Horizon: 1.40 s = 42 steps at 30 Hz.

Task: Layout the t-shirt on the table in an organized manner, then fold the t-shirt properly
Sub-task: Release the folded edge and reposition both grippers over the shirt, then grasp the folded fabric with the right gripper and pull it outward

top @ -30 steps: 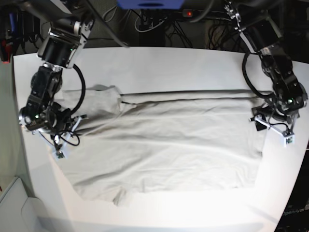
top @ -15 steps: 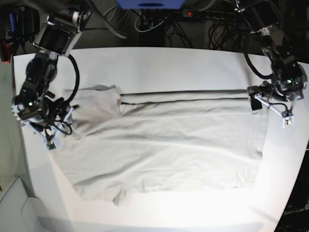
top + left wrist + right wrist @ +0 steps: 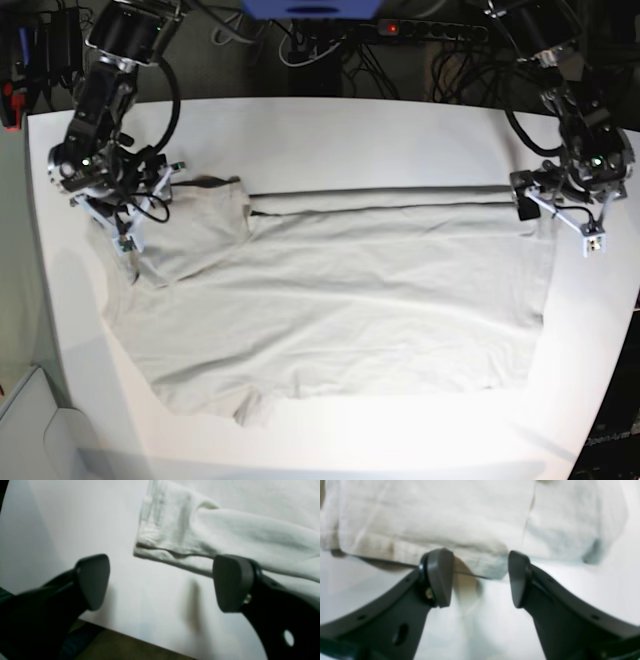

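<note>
The pale grey-beige t-shirt (image 3: 340, 300) lies spread flat across the white table (image 3: 330, 140), its far edge folded over in a long straight band. In the base view my left gripper (image 3: 556, 216) hovers at the shirt's right end. The left wrist view shows that gripper (image 3: 162, 582) open and holding nothing, just short of a folded shirt corner (image 3: 175, 530). My right gripper (image 3: 135, 215) is over the sleeve at the left end. Seen from the right wrist, it (image 3: 478, 578) is open too, with the shirt edge (image 3: 460, 530) just beyond its fingertips.
Cables and a power strip (image 3: 430, 30) run behind the table's far edge. The table's edge (image 3: 140, 640) is close beneath my left gripper. A grey bin corner (image 3: 25, 430) sits at the lower left, off the table.
My right gripper opened, let go of the sleeve and moved toward the far side. My left gripper opened wider and also moved toward the far side.
</note>
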Motion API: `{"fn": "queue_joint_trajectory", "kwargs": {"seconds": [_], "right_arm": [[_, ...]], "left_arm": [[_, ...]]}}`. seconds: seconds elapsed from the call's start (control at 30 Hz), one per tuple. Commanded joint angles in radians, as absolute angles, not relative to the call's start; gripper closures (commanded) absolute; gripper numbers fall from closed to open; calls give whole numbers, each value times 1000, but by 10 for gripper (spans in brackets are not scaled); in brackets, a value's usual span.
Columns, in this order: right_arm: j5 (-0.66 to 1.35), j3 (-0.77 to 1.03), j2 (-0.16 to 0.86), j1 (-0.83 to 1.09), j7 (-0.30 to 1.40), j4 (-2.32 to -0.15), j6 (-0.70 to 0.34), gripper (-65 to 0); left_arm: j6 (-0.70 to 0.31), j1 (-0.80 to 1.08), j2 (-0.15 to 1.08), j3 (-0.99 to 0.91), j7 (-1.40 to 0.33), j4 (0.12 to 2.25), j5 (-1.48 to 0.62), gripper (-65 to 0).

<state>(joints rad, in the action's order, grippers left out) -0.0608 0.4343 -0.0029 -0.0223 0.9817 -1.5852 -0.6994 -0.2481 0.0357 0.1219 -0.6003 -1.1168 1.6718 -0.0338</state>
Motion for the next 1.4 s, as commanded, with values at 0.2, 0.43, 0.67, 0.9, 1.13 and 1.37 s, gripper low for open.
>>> {"fn": "queue_joint_trajectory", "kwargs": {"seconds": [0.2, 0.43, 0.67, 0.9, 1.13, 1.37], "right_arm": [[-53, 450, 5, -39, 964, -1555, -698, -352], [-48, 449, 1, -41, 966, -1537, -698, -69], [-48, 440, 1, -85, 975, -1652, -698, 0], [-48, 358, 1, -205, 975, -1646, -698, 0], [-48, 252, -4, -390, 963, -1457, -698, 0], [-53, 251, -4, -547, 880, -1222, -698, 0]], "left_arm": [[-246, 41, 131, -633, -1099, 1693, -36, -641], [-246, 42, 130, -657, -1099, 1695, -36, -641], [-246, 44, 130, -690, -1099, 1695, -36, -641], [-246, 81, 130, -690, -1099, 1721, -36, -641], [-246, 116, 120, -691, -1109, 1788, -36, -641], [-246, 173, 104, -691, -1110, 1876, -36, -641]]}}
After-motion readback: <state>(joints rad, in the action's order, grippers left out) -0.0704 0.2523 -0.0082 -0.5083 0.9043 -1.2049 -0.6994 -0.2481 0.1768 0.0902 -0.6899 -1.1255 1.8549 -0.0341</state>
